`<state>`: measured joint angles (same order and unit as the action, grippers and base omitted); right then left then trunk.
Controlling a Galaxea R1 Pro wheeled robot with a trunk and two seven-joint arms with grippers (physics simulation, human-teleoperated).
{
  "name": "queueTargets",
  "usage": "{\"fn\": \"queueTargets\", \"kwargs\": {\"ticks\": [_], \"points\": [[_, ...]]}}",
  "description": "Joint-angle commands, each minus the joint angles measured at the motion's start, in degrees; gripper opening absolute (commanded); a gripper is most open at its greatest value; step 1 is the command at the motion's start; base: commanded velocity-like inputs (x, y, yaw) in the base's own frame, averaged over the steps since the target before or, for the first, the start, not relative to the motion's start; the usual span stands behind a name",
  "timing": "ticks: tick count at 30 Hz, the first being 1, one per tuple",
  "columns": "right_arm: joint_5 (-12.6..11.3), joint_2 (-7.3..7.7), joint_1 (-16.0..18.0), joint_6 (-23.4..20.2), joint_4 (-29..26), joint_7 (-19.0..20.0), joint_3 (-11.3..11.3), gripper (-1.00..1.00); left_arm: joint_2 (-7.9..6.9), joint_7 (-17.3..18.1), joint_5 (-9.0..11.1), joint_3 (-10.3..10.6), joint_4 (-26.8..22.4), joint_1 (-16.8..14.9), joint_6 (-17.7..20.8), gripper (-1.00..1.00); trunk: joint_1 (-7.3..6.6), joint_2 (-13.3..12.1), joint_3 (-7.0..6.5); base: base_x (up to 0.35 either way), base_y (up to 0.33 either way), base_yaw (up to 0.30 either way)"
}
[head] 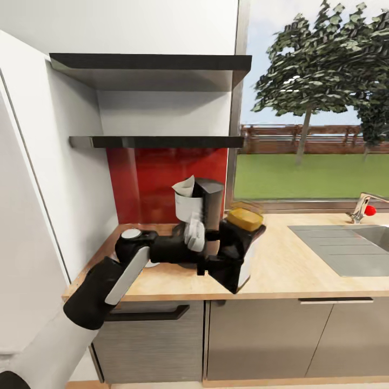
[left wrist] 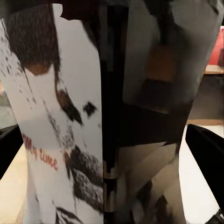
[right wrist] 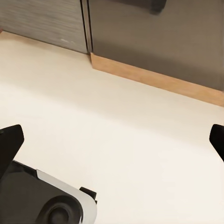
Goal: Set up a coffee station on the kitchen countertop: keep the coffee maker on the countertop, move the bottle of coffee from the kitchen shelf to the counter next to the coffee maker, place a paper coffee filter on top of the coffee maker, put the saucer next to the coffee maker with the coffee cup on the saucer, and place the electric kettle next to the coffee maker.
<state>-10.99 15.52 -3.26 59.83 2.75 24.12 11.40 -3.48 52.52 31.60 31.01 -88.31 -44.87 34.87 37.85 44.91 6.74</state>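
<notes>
Left gripper [head: 237, 254] is clamped on the bottle of coffee [head: 244, 232]: in the left wrist view the jar's pale label [left wrist: 56, 140], with red script on it, and its dark side sit right between the black fingertips [left wrist: 207, 154]. Yellow-gold lid [head: 245, 219] on top, screwed on; what is inside cannot be made out. The jar is held over the kitchen countertop [head: 292, 270], whether touching or just above is unclear. Directly behind the fingers stands the coffee maker [head: 202, 213], a white paper coffee filter [head: 185, 187] poking up from its top. Further back, the kitchen shelf [head: 162, 141] spans the wall over a red backsplash [head: 156, 178]. Beyond the jar on the far side from the arm lies the steel sink [head: 346, 243] and tap [head: 363, 206].

Right gripper [right wrist: 112, 140]: fingertips spread wide, released, hanging over pale floor [right wrist: 121, 121] facing grey cabinet fronts [right wrist: 154, 37].
</notes>
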Motion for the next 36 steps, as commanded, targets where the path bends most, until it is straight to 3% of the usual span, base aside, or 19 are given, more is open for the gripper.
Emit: {"fn": "queueTargets", "kwargs": {"ticks": [1,4,7,15,25,36], "points": [[-0.61,0.01,0.05,0.17,0.06,0.31,0.38,1.0,-0.41,0.49,0.57,0.3,0.04,0.96,-1.21,-1.0,0.02,0.06,0.06,0.0,0.0,0.0],[-0.61,0.0,0.09,0.17,0.06,0.26,0.38,1.0,-4.36,2.49,0.63,1.28,0.4,6.63,-7.9,-1.0,0.02,0.06,0.06,0.0,0.0,0.0],[-0.61,-0.02,0.09,0.17,0.06,0.24,0.38,1.0,-5.49,2.77,0.65,1.47,0.47,9.41,-11.31,-1.0,0.02,0.06,0.06,0.0,0.0,0.0],[-0.61,-0.05,0.1,0.17,0.06,0.23,0.38,1.0,-6.47,2.83,0.68,1.47,0.81,12.49,-14.06,-1.0,0.02,0.06,0.06,0.0,0.0,0.037],[-0.61,-0.05,0.1,0.17,0.06,0.31,0.38,1.0,-7.18,2.74,0.79,1.42,1.92,12.77,-14.17,-1.0,0.02,0.06,0.06,0.0,-0.027,0.21],[-0.61,-0.06,0.1,0.17,0.06,0.27,0.38,1.0,-7.25,2.7,0.84,1.42,2.2,12.79,-14.22,-1.0,0.02,0.06,0.06,0.0,-0.169,0.018]]}}
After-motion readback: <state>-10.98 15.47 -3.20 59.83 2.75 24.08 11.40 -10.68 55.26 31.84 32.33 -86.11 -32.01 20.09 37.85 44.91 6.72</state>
